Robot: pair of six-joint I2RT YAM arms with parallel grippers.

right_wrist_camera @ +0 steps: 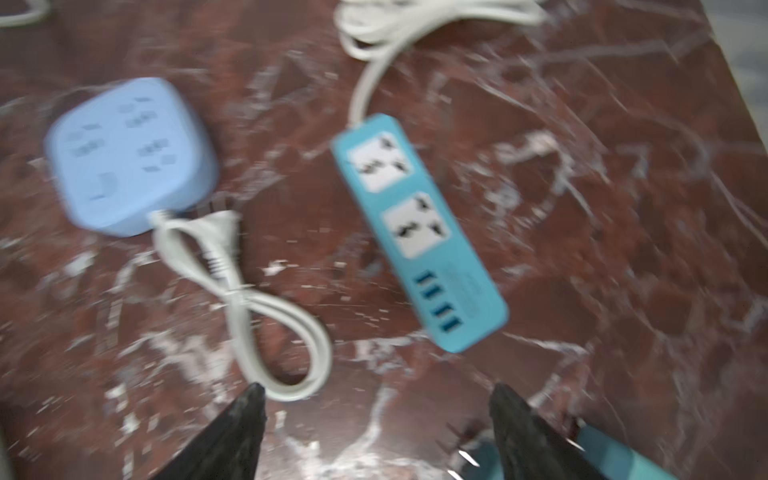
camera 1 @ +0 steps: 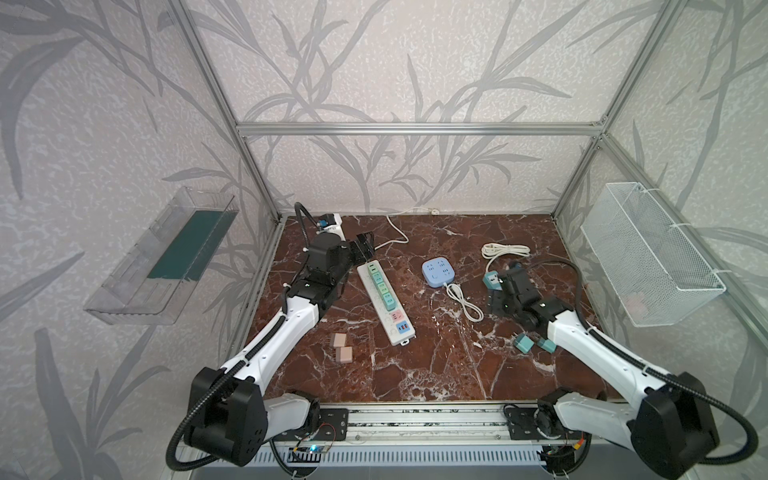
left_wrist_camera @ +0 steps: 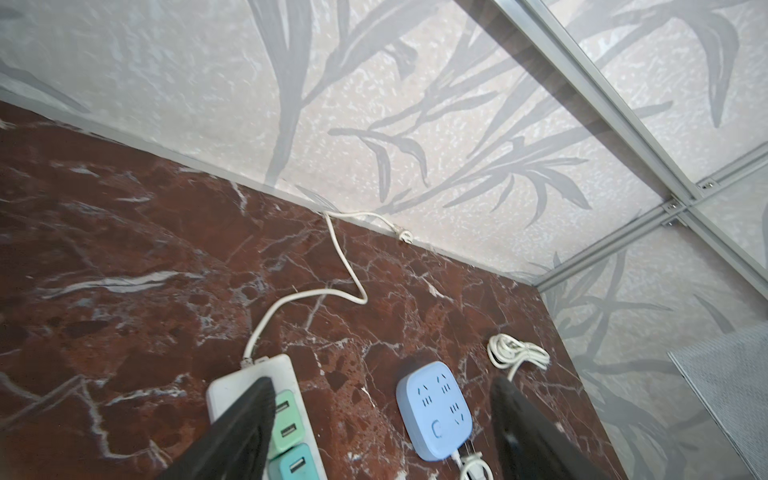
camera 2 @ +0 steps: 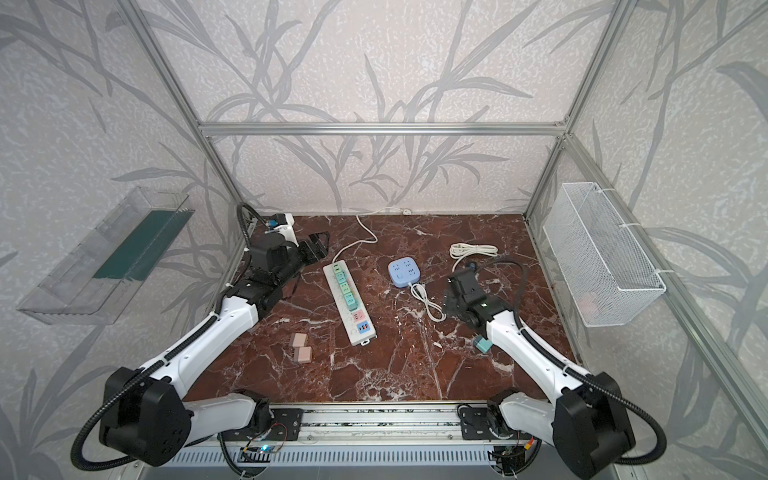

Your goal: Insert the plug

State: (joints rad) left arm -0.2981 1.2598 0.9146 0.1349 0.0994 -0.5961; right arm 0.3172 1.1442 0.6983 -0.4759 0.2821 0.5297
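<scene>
Risking a knocked teal plug (camera 1: 524,344)
Left fingers (left_wrist_camera: 249,415) and right fingers (right_wrist_camera: 245,419) spread, empty; right could clip it at desk's (camera 1: 415,365) four o'clock.

L arm (camera 1: 291,324), R arm (camera 1: 590,353): white shells, blk joints (camera 1: 232,419) + corrugated conduits (camera 1: 174,441); L gripper (left_wrist_camera: 382,382), R gripper (right_wrist_camera: 378,386) blk.

Overhead stereo pair, two wrist close-ups

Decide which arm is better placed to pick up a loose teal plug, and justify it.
Right. Both teal plugs lie beside its forearm, and the right gripper is open. The left gripper is across the table, at the far end of the white strip.
</scene>
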